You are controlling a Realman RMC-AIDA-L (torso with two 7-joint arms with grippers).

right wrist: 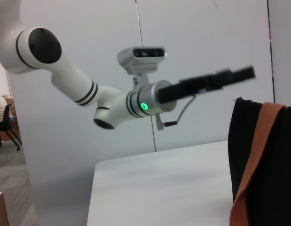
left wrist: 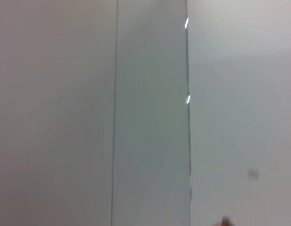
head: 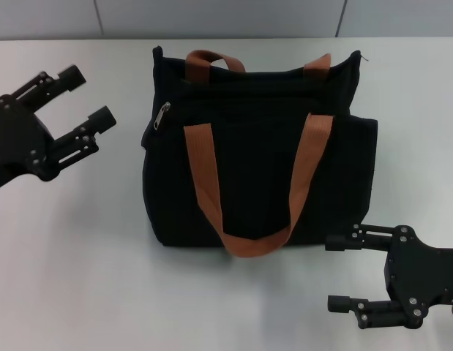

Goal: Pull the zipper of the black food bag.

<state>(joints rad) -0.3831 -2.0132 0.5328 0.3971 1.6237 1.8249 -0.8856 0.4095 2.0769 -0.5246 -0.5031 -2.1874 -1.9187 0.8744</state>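
We see the black food bag standing upright near the far edge of the white table, its zipper resting at the left end of the zip track. The left gripper hovers just beside that end, fingers spread wide and holding nothing. The right gripper sits by the bag's near right corner, likewise open and empty.

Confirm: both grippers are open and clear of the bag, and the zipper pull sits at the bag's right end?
Not quite. The head view shows the zipper at the black food bag's left end. The left gripper and right gripper are indeed open and clear.
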